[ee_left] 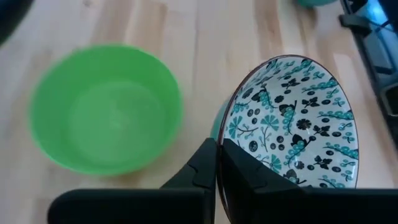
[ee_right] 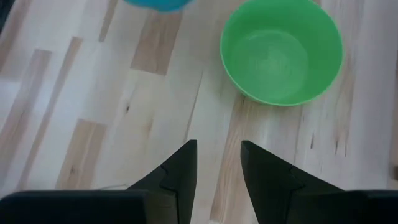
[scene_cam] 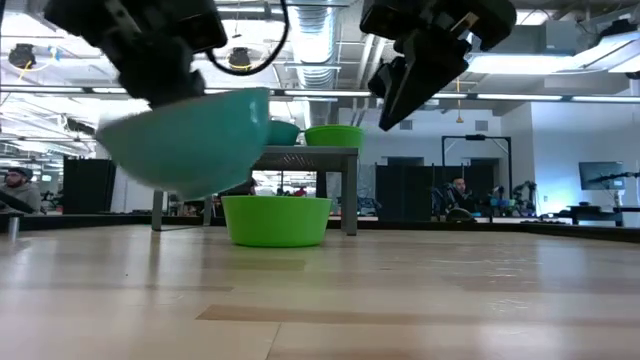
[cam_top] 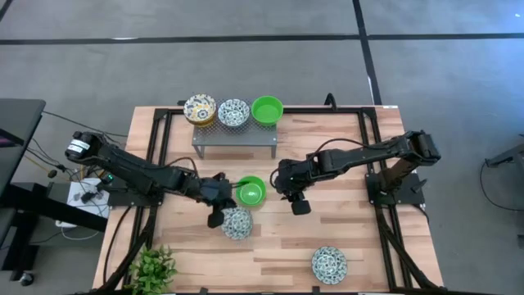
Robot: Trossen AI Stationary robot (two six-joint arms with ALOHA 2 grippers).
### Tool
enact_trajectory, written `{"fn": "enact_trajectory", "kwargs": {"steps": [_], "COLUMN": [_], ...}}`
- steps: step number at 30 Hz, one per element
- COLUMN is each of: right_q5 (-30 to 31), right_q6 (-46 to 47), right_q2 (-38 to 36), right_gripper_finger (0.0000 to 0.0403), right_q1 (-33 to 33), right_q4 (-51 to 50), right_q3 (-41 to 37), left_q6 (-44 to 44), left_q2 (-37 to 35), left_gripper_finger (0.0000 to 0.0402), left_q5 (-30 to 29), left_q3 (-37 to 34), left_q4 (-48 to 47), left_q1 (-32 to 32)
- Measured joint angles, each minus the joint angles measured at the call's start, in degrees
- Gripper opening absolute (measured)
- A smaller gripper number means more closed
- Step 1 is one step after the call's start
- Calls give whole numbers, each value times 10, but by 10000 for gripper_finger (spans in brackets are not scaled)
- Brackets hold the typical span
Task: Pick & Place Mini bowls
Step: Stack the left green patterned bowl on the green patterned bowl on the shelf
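A blue-and-white bowl is clamped by the left gripper (rim pinched, lifted); the right gripper is held apart beside a green bowl.

Light wooden table, plank top, black frame rails along its edges. Grey metal stand at the far side of the table, middle; in the low view the stand reads as a flat top on thin legs. Small green potted plant at the near left corner. Off the left edge, a tangle of cables and what looks like a white power strip on the grey floor. Low view background: office room, ceiling ducts, a seated person far left, a wall screen right.
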Motion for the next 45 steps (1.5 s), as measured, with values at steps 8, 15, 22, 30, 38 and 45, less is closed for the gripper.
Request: {"fn": "enact_trajectory", "kwargs": {"steps": [8, 15, 22, 30, 38, 45], "right_q5": [14, 31, 32, 34, 32, 49], "right_q6": [15, 27, 28, 25, 41, 69], "right_q2": [-23, -40, -59, -136, -296, -379], "right_gripper_finger": [120, 120, 120, 120, 120, 120], "right_q1": [8, 25, 29, 28, 3, -21], "right_q4": [-55, -109, -139, -156, 3, 114], "right_q3": [0, 0, 0, -14, -197, -287], "left_q6": [104, 185, 258, 303, 287, 257], "left_q2": [0, -13, -41, -81, -82, -82], "left_gripper_finger": [13, 14, 15, 15, 13, 14], "left_q5": [0, 0, -5, -37, -78, -97], "left_q3": [47, 116, 165, 194, 217, 217], "left_q4": [-65, -111, -146, -146, -144, -138], "left_q1": [79, 147, 218, 303, 369, 423]}}
